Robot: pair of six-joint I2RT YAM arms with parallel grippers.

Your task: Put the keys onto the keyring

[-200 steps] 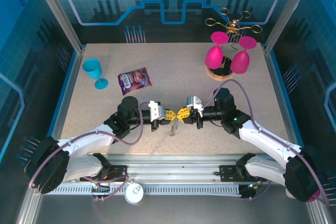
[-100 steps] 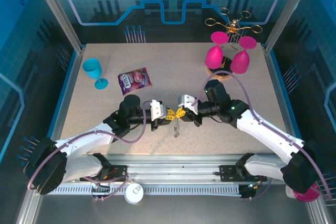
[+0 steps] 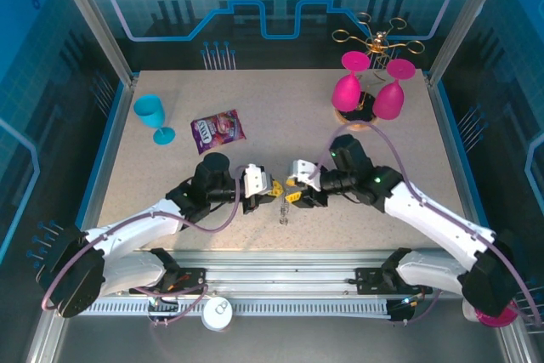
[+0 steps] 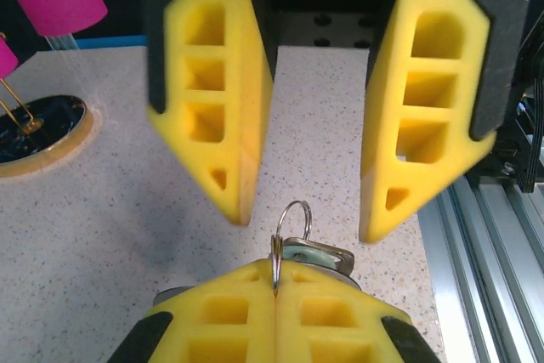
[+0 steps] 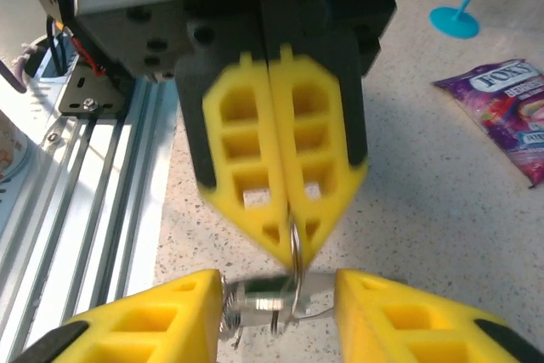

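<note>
My left gripper (image 4: 276, 285) is shut on a thin silver keyring (image 4: 291, 229), which stands upright out of its fingertips. A small silvery key (image 4: 321, 255) with a pale teal head hangs on the ring just behind it. My right gripper (image 5: 279, 292) is open, its yellow fingers (image 5: 153, 325) on either side of the key's metal shank (image 5: 265, 299), the left finger close against it. In the top view the left gripper (image 3: 274, 190) and the right gripper (image 3: 294, 196) meet tip to tip at the table's near middle, with the key (image 3: 284, 208) dangling below.
A purple snack packet (image 3: 218, 130) and a teal goblet (image 3: 153, 116) lie at the left back. Two pink glasses (image 3: 370, 87) hang on a gold rack (image 3: 374, 40) at the right back, its round base (image 4: 34, 138) nearby. The aluminium rail (image 4: 493, 252) runs along the near edge.
The right arm is still at the left gripper, and its jaws have gone from shut to open around the key. The left gripper stays shut on the ring.
</note>
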